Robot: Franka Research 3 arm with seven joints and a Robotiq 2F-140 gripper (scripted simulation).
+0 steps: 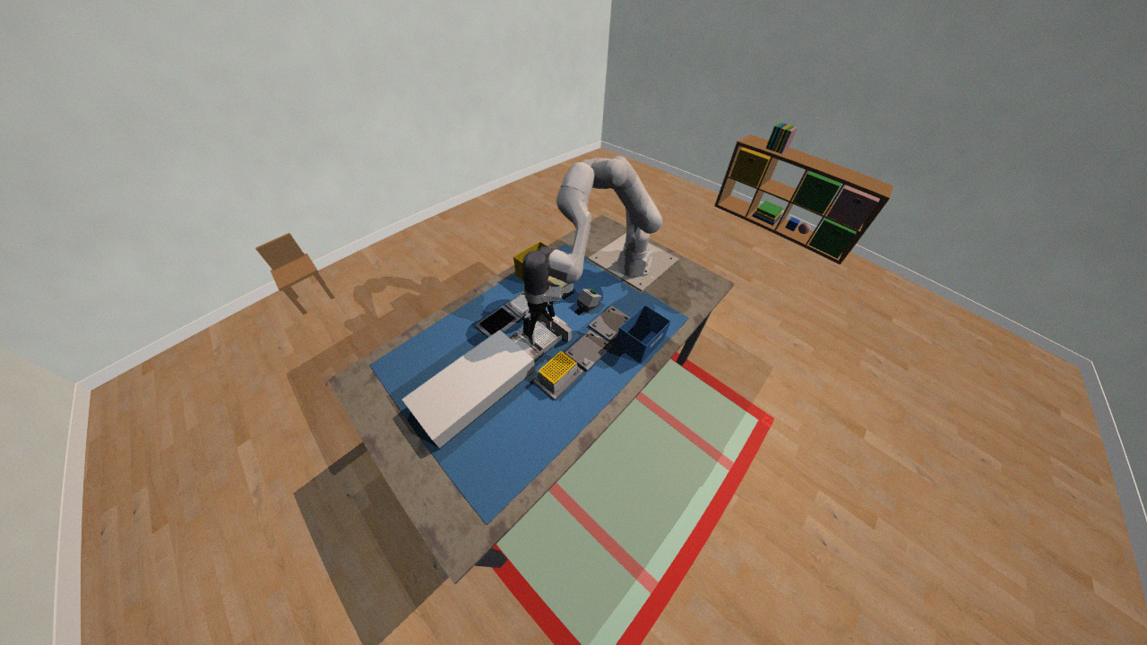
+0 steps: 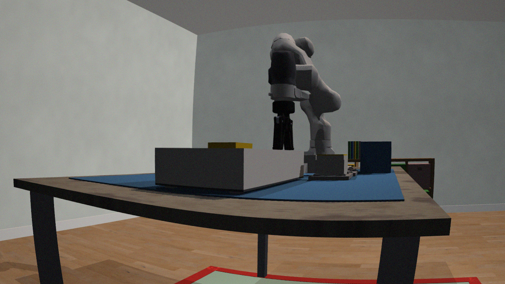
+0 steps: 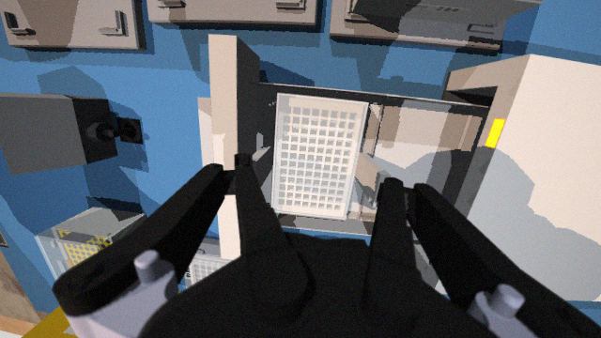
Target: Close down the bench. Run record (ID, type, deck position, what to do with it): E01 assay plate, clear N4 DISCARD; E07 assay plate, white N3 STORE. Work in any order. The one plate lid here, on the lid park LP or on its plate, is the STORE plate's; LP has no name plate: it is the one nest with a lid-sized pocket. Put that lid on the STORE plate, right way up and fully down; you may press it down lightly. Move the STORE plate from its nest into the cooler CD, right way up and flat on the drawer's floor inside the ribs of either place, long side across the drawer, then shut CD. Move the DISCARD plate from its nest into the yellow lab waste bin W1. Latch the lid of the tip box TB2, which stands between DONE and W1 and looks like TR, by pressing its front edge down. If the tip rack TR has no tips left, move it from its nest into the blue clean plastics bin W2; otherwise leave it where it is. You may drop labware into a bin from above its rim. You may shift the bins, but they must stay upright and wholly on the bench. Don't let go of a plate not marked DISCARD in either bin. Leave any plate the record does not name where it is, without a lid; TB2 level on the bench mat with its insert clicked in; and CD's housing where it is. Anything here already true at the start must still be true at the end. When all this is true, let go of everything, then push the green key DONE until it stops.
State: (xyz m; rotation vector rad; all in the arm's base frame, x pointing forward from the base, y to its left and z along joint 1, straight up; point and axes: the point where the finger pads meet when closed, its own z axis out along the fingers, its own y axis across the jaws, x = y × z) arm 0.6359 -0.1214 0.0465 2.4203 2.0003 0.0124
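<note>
From where I stand the arm is bent over the far end of the cooler housing (image 1: 469,386) on the counter (image 2: 247,219), and the wrist view looks straight down into the pulled-out drawer (image 3: 223,94). The white assay plate (image 3: 319,155) lies on the drawer's floor, at the end next to the drawer's front panel, its long side running across the drawer. Whether the lid is on it I cannot tell from here; the grid of wells shows through in any case.

The gripper (image 3: 315,171) hangs directly over the plate. Its jaws stand a little past half open and straddle the plate's long sides, with what looks like a thin gap at each. I judge they grip nothing now, so this is the moment of letting go.

To do this well, I'd want the jaws spread wider before any lift, so no pad drags a plate edge up and tips it onto a rib. Then a straight vertical rise, clear of the drawer walls. The plate looks slightly skewed against the walls, so a check that it sits flat seems wise before pushing the front panel toward the housing
</note>
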